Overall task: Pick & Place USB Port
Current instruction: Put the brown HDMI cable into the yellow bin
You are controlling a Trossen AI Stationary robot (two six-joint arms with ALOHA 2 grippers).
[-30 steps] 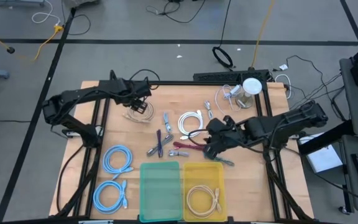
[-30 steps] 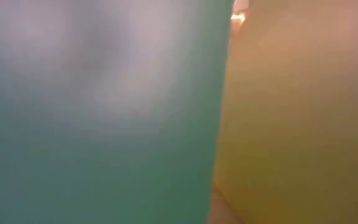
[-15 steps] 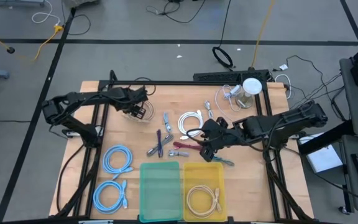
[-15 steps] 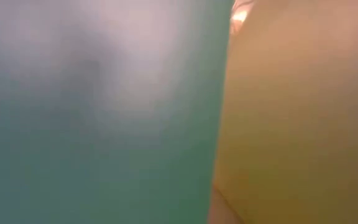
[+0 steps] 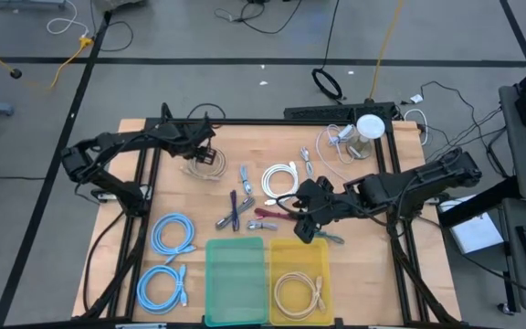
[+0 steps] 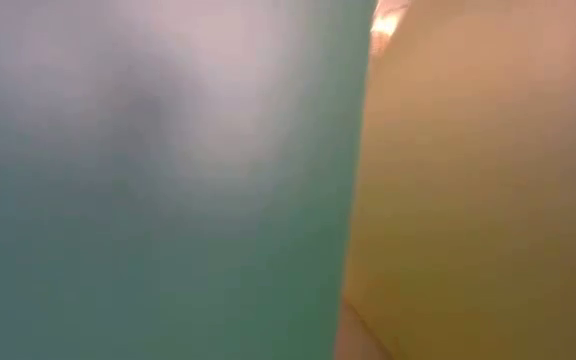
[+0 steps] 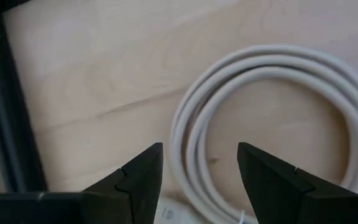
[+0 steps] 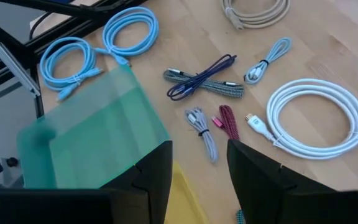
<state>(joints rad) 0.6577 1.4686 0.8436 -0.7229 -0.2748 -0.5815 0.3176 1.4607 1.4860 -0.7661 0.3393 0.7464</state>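
Note:
A beige coiled cable [image 5: 206,165] lies flat on the wooden table at the far left. My left gripper [image 5: 202,148] hangs open just above it. In the left wrist view [image 7: 199,171] its fingers stand on either side of the coil's rim [image 7: 191,143], and no touch shows. My right gripper [image 5: 305,227] is open and empty over the table's middle, at the far edge of the yellow bin [image 5: 320,249]. It looks across at a red cable [image 8: 227,121], a grey cable bundle [image 8: 204,130] and a purple cable [image 8: 201,78].
A green bin [image 5: 236,274] stands left of the yellow bin, which holds a beige cable [image 5: 298,291]. Two blue coils [image 5: 173,233] [image 5: 163,285] lie at the near left, a white coil [image 5: 281,178] in the middle. The bins block the low view [image 6: 168,180].
My right gripper has moved a little toward the table's near edge and the yellow bin. My left gripper has stayed over the beige coil, coming down closer to it.

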